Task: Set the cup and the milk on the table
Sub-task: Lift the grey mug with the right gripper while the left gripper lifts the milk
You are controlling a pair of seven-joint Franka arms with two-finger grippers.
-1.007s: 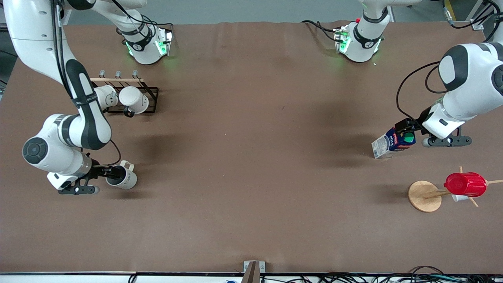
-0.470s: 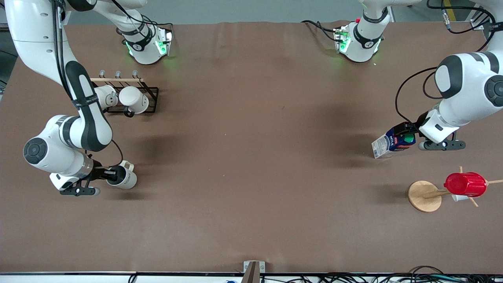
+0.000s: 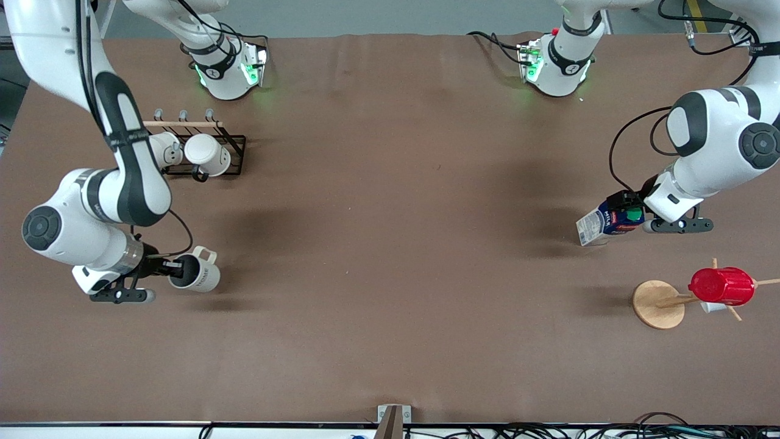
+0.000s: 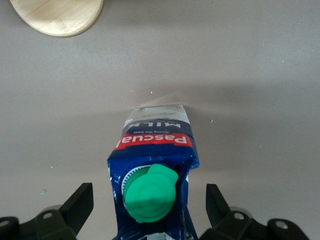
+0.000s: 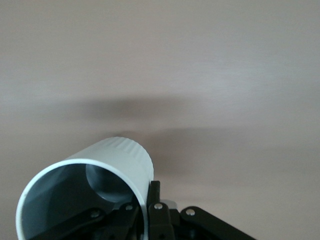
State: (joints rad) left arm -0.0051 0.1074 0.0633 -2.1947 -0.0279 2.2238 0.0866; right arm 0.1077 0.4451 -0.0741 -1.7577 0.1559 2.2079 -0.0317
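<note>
The white cup (image 3: 200, 275) hangs tilted on its side, low over the brown table (image 3: 390, 244) at the right arm's end. My right gripper (image 3: 177, 268) is shut on its rim. In the right wrist view the fingers (image 5: 152, 192) pinch the cup's wall (image 5: 115, 155). The blue and white milk carton (image 3: 609, 221) with the green cap (image 4: 150, 192) rests its base on the table at the left arm's end. My left gripper (image 3: 631, 210) is around its top, open. In the left wrist view its fingers (image 4: 84, 200) stand apart from both sides of the carton (image 4: 157, 137).
A black wire rack (image 3: 234, 146) with two white mugs stands near the right arm's base. A wooden mug tree (image 3: 655, 305) carrying a red ribbed cup (image 3: 722, 285) stands nearer the front camera than the milk; its base shows in the left wrist view (image 4: 55, 15).
The right gripper has carried the cup a little toward the table's middle. The left arm's wrist has shifted toward the carton; the carton has stayed in place.
</note>
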